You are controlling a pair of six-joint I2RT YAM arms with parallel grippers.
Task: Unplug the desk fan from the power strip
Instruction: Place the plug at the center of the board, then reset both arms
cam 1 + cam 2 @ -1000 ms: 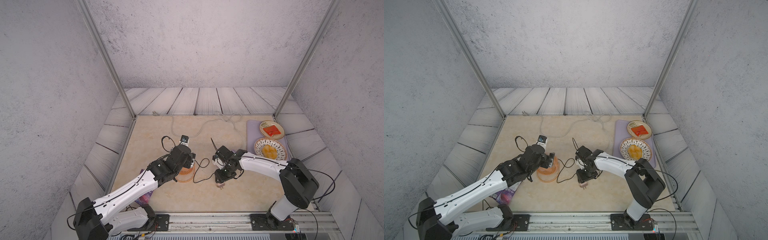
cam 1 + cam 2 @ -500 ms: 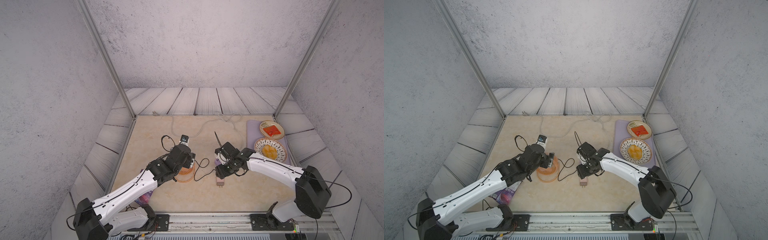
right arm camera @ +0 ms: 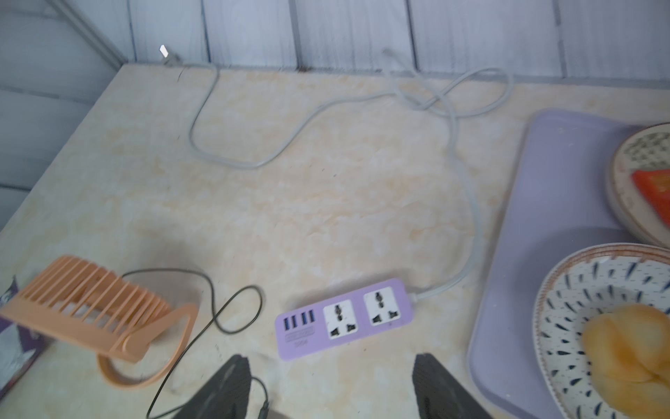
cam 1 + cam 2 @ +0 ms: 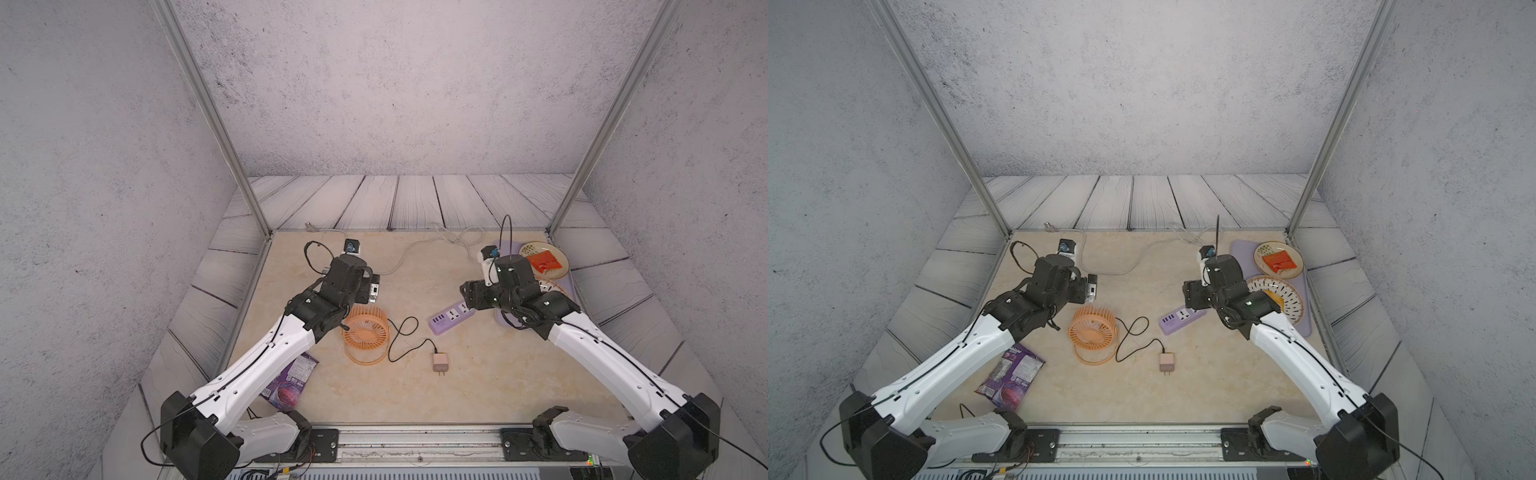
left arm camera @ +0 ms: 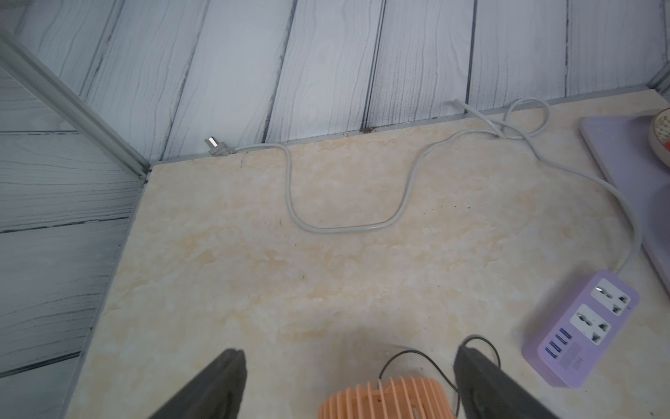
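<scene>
1. Desk fan (image 4: 365, 332): orange, tilted on its ring stand on the surface, apart from the power strip (image 4: 453, 318), off the strip's USB-port end.
2. Plug adapter (image 4: 440, 362): pale pink, lying flat near the strip on the robot-base side, prongs bare. Both strip sockets show empty, so you may judge the unplugging done.
3. Left end effector (image 5: 350, 353): released, jaws wide, nothing between them. It hovers by the fan, well apart from the strip.
4. Right end effector (image 3: 331, 359): released and empty, raised above the strip's cord end.
5. Handling note: what remains looks like the retreat. Lift straight up before you pull back. The thin black cable (image 3: 163, 269) loops between fan and strip and runs close by one right finger, so a low withdrawal could snag it and drag the adapter.
6. Tray (image 3: 551, 174): lavender, just beside the strip's cord end, and holds two plates.
7. Far plate (image 3: 616, 170): carries an orange-red item (image 4: 544, 262).
8. Patterned plate (image 3: 565, 290): carries pale yellow rounded food (image 3: 623, 348).
</scene>
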